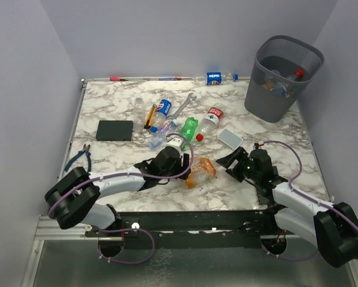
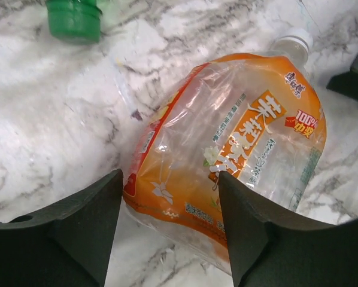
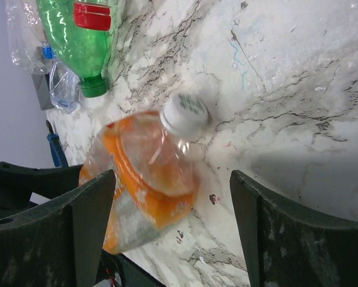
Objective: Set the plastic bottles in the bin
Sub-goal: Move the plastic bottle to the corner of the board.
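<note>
A crushed orange-labelled plastic bottle point(image 1: 202, 170) point(image 2: 227, 137) with a white cap is held up over the marble table near the front. My left gripper point(image 1: 190, 166) point(image 2: 170, 197) has its two fingers pressed on either side of the bottle's base. My right gripper point(image 1: 234, 162) point(image 3: 173, 203) stands open just right of it, and the bottle's body shows between its wide jaws without touching them. The mesh bin point(image 1: 269, 98) stands at the far right with bottles inside. More bottles lie mid-table: a green one point(image 1: 190, 127) point(image 3: 86, 42), a Pepsi one point(image 1: 161, 110), a red-labelled one point(image 1: 210, 121).
Another Pepsi bottle point(image 1: 215, 78) lies at the back edge. A black block point(image 1: 115, 130), a wrench point(image 1: 182, 107), a screwdriver point(image 1: 149, 116), blue-handled pliers point(image 1: 80, 156) and a white flat piece point(image 1: 230, 138) lie on the table. A green cap point(image 2: 74, 19) shows beyond the orange bottle.
</note>
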`<move>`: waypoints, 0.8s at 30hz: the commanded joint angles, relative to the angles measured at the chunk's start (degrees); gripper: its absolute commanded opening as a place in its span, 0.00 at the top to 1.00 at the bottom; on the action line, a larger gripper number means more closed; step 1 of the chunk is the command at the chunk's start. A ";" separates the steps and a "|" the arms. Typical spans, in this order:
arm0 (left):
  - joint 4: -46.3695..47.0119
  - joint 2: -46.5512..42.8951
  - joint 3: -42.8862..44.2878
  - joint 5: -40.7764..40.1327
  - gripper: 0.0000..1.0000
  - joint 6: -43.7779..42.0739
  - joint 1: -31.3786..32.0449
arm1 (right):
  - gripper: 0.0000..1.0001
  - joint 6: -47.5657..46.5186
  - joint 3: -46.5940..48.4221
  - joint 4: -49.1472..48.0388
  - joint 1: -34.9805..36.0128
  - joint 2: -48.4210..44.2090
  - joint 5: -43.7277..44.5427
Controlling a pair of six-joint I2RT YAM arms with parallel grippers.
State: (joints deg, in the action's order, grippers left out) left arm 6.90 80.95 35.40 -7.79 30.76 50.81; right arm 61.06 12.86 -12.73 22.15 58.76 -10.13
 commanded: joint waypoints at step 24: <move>4.47 -19.29 -22.28 -11.19 0.52 16.16 7.30 | 0.19 9.22 -6.29 4.98 4.56 -7.57 -1.85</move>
State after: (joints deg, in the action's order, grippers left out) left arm 14.94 62.96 16.16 -16.08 44.93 57.76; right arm 67.94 9.13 -12.67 24.34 54.06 -10.96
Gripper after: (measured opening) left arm 0.483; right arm 0.808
